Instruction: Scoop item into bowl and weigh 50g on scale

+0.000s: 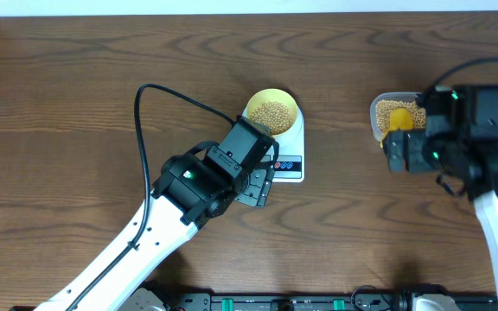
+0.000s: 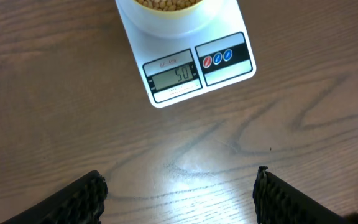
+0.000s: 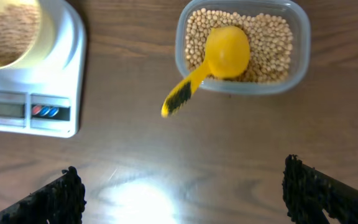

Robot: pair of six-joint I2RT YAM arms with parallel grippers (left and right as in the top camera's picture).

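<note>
As the soybeans (image 1: 272, 115) fill the yellow-green bowl (image 1: 271, 93) on the kitchen scale (image 2: 229, 25), whose display (image 2: 174, 76) seems to read fifty, weighing looks done — left claw (image 2: 179, 177) and right claw (image 3: 181, 167) both hang open, empty — so only a careful retreat remains.

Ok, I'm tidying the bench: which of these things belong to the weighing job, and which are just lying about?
Job: soybeans, pale yellow bowl, white kitchen scale, yellow scoop, clear tub.
Lying about: nothing.
</note>
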